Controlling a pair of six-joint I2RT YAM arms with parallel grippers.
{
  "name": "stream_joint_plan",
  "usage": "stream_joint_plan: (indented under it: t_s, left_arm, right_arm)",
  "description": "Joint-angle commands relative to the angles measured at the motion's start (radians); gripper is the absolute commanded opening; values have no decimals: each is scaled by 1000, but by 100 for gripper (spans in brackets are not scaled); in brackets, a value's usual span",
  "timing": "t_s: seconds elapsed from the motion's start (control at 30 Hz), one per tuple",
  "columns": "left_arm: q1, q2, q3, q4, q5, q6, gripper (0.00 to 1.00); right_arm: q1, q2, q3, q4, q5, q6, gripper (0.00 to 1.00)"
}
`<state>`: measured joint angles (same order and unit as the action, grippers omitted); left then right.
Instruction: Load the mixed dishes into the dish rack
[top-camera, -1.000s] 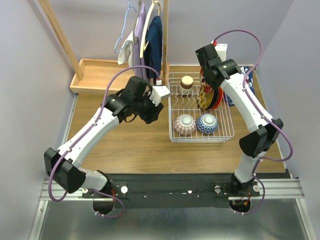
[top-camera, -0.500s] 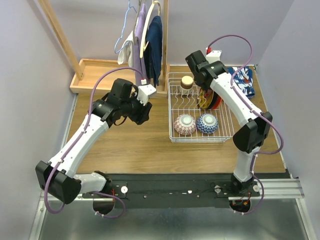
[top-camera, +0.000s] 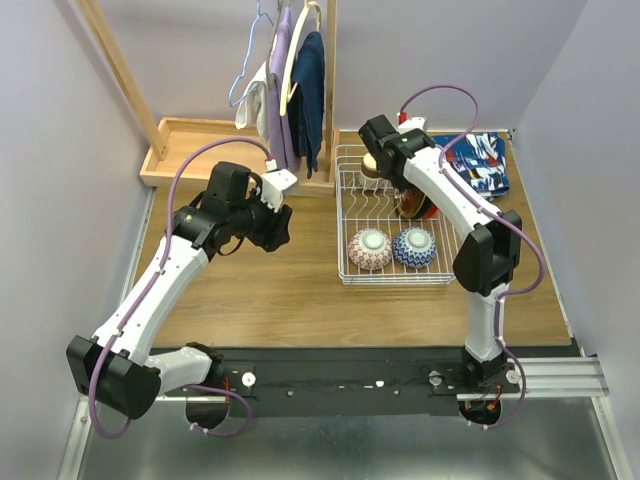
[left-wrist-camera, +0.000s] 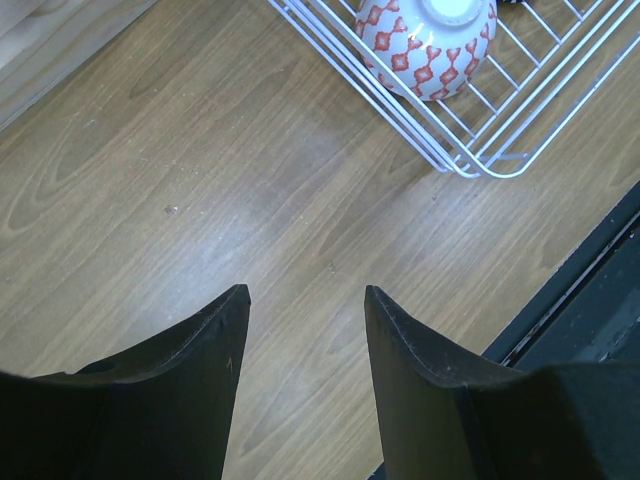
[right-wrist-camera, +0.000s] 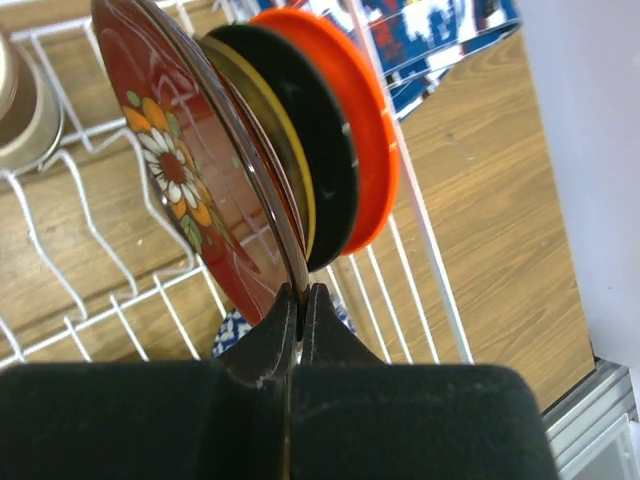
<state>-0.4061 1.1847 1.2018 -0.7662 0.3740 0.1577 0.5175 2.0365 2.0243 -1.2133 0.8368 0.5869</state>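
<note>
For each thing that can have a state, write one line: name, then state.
left gripper: open, empty
right gripper: shut on dark red plate
dark red plate: on edge in dish rack
black plate: on edge
orange plate: on edge
red-white bowl: upside down
blue bowl: upside down

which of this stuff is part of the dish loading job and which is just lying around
Job: dish rack, red-white bowl, blue-patterned bowl, tan cup, dark red plate in the right tool, black plate, orange plate.
Lying about: wooden tray, blue-red patterned cloth, clothes on hangers.
</note>
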Motion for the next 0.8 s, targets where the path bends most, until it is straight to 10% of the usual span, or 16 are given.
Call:
stream_joint_plan:
  t_s: [0.0, 0.07, 0.27, 0.3, 0.63, 0.77]
  left_arm:
    - [13, -22, -7, 16, 37, -14, 59]
    - [15, -17, -4, 21, 37, -12, 59]
    - [20, 18, 19, 31, 39, -18, 64]
    - [23, 26, 22, 31, 39, -20, 97]
    - [167, -5, -83, 117, -26, -154, 99]
    - [279, -16, -156, 134, -125, -227, 99]
  right_arm:
    - [16, -22, -41, 21, -77, -39, 13]
    - [18, -65, -68, 20, -129, -44, 22]
    - [18, -162, -102, 76, -222, -139, 97]
    - [13, -189, -101, 113, -219, -178, 100]
    - [-241, -377, -171, 193, -485, -277, 100]
    - [-310, -492, -307, 256, -353, -311, 100]
